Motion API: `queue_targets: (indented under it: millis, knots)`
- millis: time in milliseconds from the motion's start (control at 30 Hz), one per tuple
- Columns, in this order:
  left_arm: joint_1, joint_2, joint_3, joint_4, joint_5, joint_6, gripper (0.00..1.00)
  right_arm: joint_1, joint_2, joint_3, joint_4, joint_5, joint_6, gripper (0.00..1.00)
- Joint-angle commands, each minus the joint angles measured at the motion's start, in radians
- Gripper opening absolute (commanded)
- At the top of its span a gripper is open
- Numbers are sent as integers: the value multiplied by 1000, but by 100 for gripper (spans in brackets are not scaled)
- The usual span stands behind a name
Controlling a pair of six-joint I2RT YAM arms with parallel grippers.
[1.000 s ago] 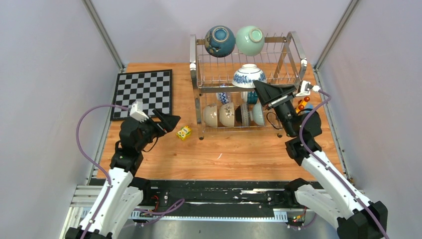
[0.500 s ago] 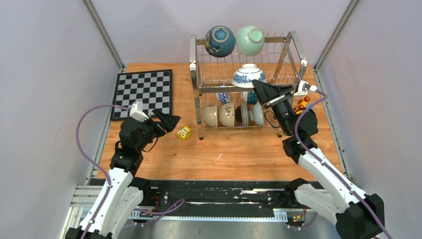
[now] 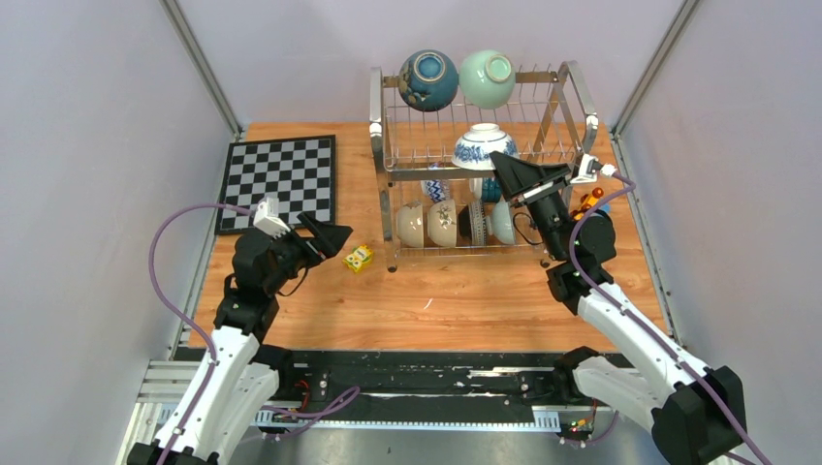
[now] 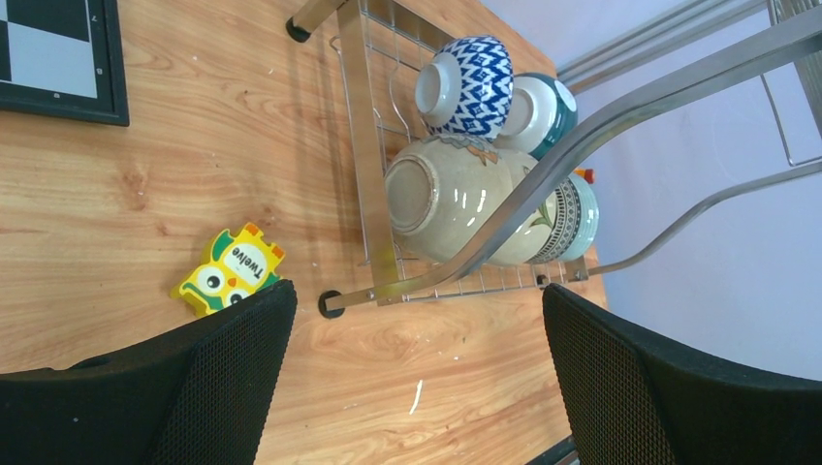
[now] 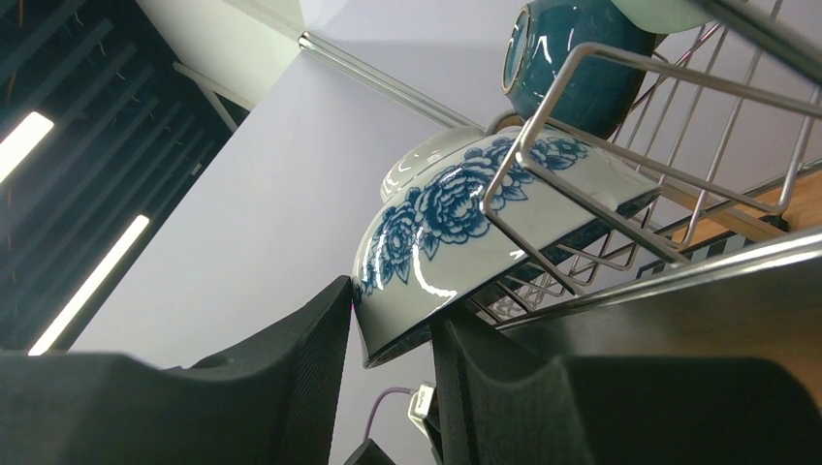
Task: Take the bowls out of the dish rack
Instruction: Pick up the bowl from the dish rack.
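The dish rack (image 3: 376,116) stands at the back of the table. On its upper tier a dark blue bowl (image 3: 428,79) and a mint green bowl (image 3: 487,77) lean at the rear, and a white bowl with blue flowers (image 3: 482,147) lies upside down at the front. My right gripper (image 3: 509,167) is closing on that bowl's (image 5: 456,232) rim, one finger outside, one inside (image 5: 393,320). Several bowls stand on edge in the lower tier (image 3: 443,223), among them a cream one (image 4: 436,194) and a blue zigzag one (image 4: 470,82). My left gripper (image 3: 334,237) hangs open over bare wood (image 4: 415,300), left of the rack.
A small yellow owl block (image 3: 360,258) lies on the wood beside the rack's front left foot, just by my left fingers. A black-and-white chessboard (image 3: 279,179) lies at the back left. An orange toy car (image 3: 588,201) sits right of the rack, behind my right arm.
My right gripper has barely moved at the flowered bowl and its jaws have narrowed around the rim. The left arm has stayed where it was.
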Motion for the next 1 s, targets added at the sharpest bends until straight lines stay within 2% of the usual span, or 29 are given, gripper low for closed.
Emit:
queue_targets:
  millis: [0,100,200,367,600,800,967]
  knots:
    - [-5,-8,33,-15,18,-6,99,13,9,-4,33,18,8,40]
    - [-6,-8,36,-15,18,-6,99,13,6,-2,28,13,4,42]
    - [-6,-4,36,-11,17,-9,99,14,6,-7,35,14,6,39]
    - [-6,-5,34,-8,16,-9,99,13,6,-20,63,8,6,27]
    - [-7,-7,42,-2,21,-26,99,13,17,-22,76,-2,12,18]
    - [-6,-5,51,-8,19,-26,99,14,41,-3,115,-19,12,0]
    - [-6,-8,52,-14,18,-25,99,14,61,3,172,-32,3,0]
